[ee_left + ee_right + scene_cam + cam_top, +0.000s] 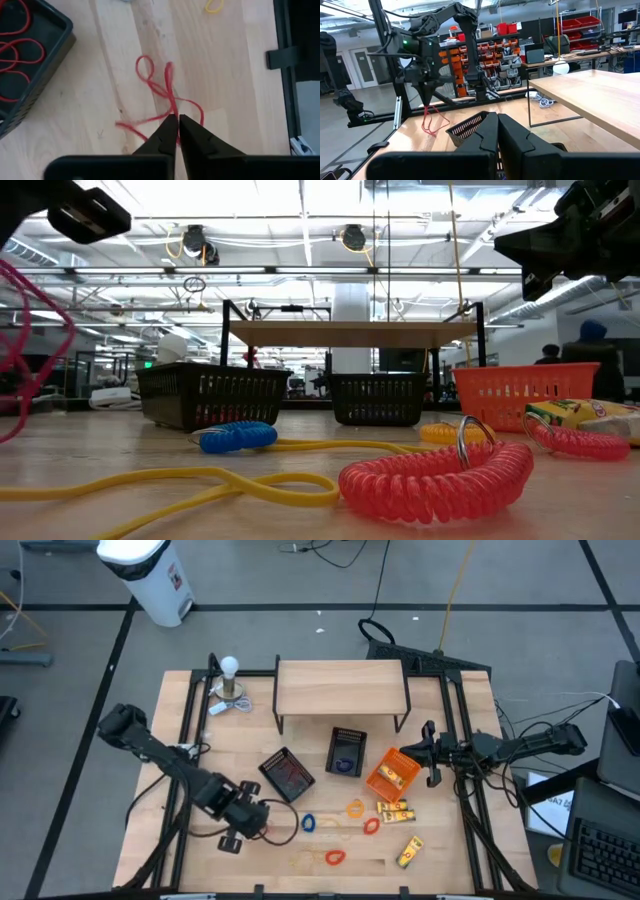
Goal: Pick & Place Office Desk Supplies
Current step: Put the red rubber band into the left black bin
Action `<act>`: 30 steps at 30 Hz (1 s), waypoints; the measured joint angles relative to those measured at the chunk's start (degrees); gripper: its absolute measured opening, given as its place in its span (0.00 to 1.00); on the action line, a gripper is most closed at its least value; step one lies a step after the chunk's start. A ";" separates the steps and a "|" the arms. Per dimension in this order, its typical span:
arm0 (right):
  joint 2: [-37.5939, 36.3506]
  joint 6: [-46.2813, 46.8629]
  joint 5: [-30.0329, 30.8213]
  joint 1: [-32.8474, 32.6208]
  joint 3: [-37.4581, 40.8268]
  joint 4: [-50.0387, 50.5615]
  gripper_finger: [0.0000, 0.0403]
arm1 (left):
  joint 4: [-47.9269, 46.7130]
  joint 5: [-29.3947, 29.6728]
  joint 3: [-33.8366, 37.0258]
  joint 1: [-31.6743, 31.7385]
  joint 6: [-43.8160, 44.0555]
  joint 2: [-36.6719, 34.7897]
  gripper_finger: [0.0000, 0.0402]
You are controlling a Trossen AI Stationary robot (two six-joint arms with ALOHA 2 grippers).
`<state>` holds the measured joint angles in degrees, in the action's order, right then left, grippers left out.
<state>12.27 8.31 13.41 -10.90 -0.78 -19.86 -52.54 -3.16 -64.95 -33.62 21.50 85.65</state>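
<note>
Above the table's front-left, the left tool (174, 120) pinches a red rubber band (165, 97); right tool (497, 120) closed.

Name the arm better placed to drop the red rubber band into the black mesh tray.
Left. Its pincer already pinches the red rubber band beside the black mesh tray. The right pincer is shut on nothing beyond the orange tray.
</note>
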 joint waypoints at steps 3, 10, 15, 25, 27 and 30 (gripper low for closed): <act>0.00 -0.01 0.00 0.00 0.00 0.02 0.00 | -0.05 0.08 -0.02 0.87 0.00 0.00 0.13; 0.00 -0.01 0.00 0.00 0.00 0.00 0.00 | -0.30 0.16 -0.02 2.54 0.18 0.00 0.32; 0.00 -0.01 0.00 0.02 0.00 0.00 0.01 | -1.50 1.70 0.63 2.79 0.00 -0.07 0.43; 0.00 0.01 0.00 0.02 0.00 0.02 0.01 | 8.44 4.40 12.69 4.75 1.09 -0.02 0.50; 0.00 0.01 0.00 0.02 0.00 0.00 0.01 | 11.62 4.15 15.01 5.75 2.54 -0.02 0.50; 0.02 0.01 0.00 0.00 -0.01 0.00 0.01 | 15.73 2.80 17.31 6.78 3.19 -0.02 0.48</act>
<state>12.29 8.32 13.41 -10.89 -0.79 -19.86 -36.81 -0.36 -47.64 -26.84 24.68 85.62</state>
